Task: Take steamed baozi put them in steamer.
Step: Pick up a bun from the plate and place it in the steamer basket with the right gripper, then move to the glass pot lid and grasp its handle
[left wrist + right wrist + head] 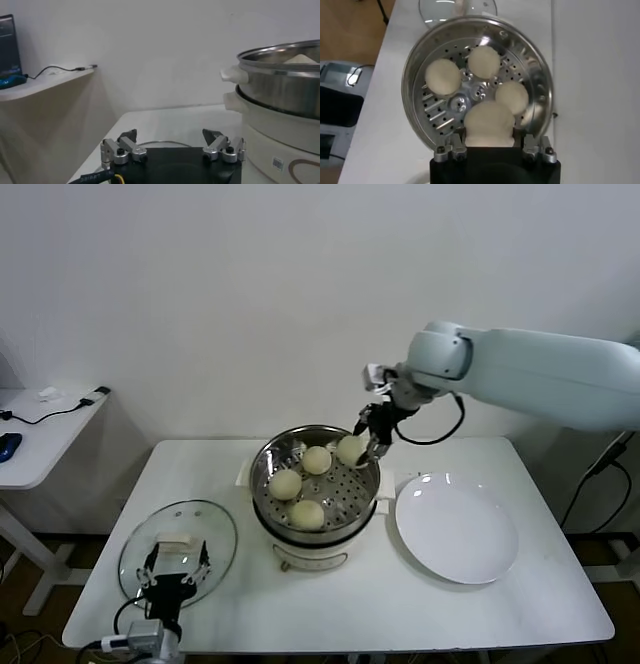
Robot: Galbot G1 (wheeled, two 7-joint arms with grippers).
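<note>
The steel steamer (pixel 268 464) sits on its cream pot base (pixel 312 555) at mid-table. Three baozi lie on its perforated floor: one at the back (pixel 317 460), one on the left (pixel 285 483), one at the front (pixel 307 513). My right gripper (pixel 368 440) is shut on the fourth baozi (pixel 350 449) and holds it just over the steamer's back right rim. In the right wrist view the held baozi (pixel 488 117) sits between the gripper (pixel 489 136) pads, above the steamer (pixel 415 65) and the other three. My left gripper (pixel 175 572) is open and empty above the glass lid.
A flat white plate (pixel 457 527) lies right of the steamer. The glass lid (pixel 215 534) with a cream handle lies at front left. A side table (pixel 40 429) with cables stands far left. The left wrist view shows the steamer wall (pixel 280 85) near my left gripper (pixel 170 136).
</note>
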